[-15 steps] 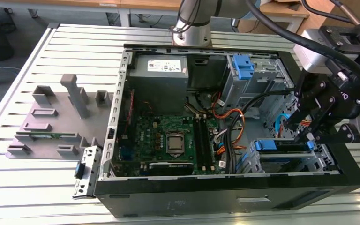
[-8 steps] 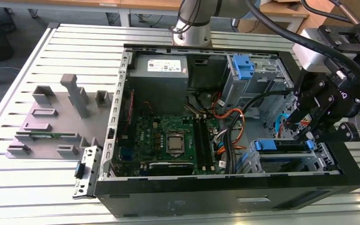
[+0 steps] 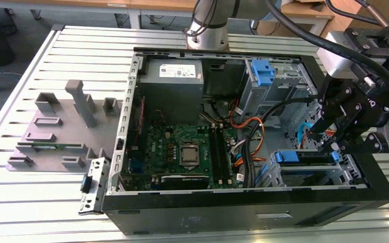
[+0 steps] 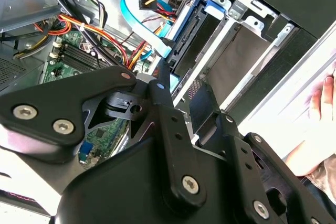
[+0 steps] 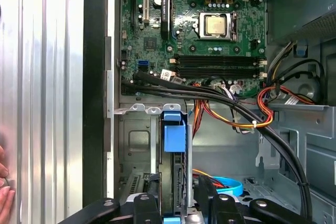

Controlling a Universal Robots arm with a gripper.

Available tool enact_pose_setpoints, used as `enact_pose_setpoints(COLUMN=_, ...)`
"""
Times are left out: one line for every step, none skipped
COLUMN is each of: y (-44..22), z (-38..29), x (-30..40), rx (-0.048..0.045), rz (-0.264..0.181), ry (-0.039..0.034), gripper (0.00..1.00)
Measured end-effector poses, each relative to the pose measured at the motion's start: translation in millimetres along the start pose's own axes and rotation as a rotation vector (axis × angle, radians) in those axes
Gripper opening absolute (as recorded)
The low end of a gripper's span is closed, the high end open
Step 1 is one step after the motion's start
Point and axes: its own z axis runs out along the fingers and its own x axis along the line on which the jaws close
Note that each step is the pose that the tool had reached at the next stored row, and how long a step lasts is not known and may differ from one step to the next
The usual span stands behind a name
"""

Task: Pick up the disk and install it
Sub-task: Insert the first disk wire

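Blue rails and all, the disk [image 3: 303,157] was sitting in the silver drive cage [image 3: 346,164] at the front corner of the black computer case [image 3: 248,202], on the exterior view's right. It stood on edge, thin side up. Its long axis ran across the case, and its blue tab end pointed toward the green motherboard [image 3: 181,152]. In the first wrist view the disk [image 5: 174,135] looked like a narrow strip running from the gripper toward the board, with orange and black cables [image 5: 262,114] crossing just past the tab.

The gripper [image 3: 333,147] hung right over the cage end farthest from the board. In the first wrist view the gripper [image 5: 177,192] straddled that end of the disk. Its jaws were only about a disk's thickness apart, but its black fingers [image 5: 147,203] hovered at the disk's end, not clamped on the disk.

Elsewhere, another blue bracket [image 3: 263,71] sat in the far cage beside the grey power supply [image 3: 170,76]. A person's hand [image 4: 320,103] rested on the slatted metal table [image 3: 79,40] by the case.
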Motion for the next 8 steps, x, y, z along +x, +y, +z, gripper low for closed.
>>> enact_pose_setpoints(y=0.0, z=0.0, x=0.0, rx=0.0, rz=0.0, ry=0.0001, gripper=0.42)
enact_pose_setpoints(y=0.0, z=0.0, x=0.0, rx=0.0, rz=0.0, ry=0.0, gripper=0.42)
enact_pose_setpoints(y=-0.3, z=0.1, x=0.0, rx=0.0, rz=0.0, ry=-0.0001, gripper=0.42)
enact_pose_setpoints(y=-0.8, z=0.3, x=0.0, rx=-0.0001, rz=0.0, ry=-0.0003, gripper=0.42)
enact_pose_setpoints(y=-1.2, z=0.4, x=0.0, rx=0.0, rz=0.0, ry=-0.0003, gripper=0.42)
enact_pose_setpoints(y=-1.4, z=0.3, x=0.0, rx=0.0, rz=0.0, ry=-0.0002, gripper=0.42)
enact_pose_setpoints(y=-1.4, z=0.3, x=0.0, rx=0.0, rz=0.0, ry=-0.0001, gripper=0.42)
enact_pose_setpoints(y=-1.4, z=0.2, x=0.0, rx=0.0, rz=0.0, ry=0.0, gripper=0.42)
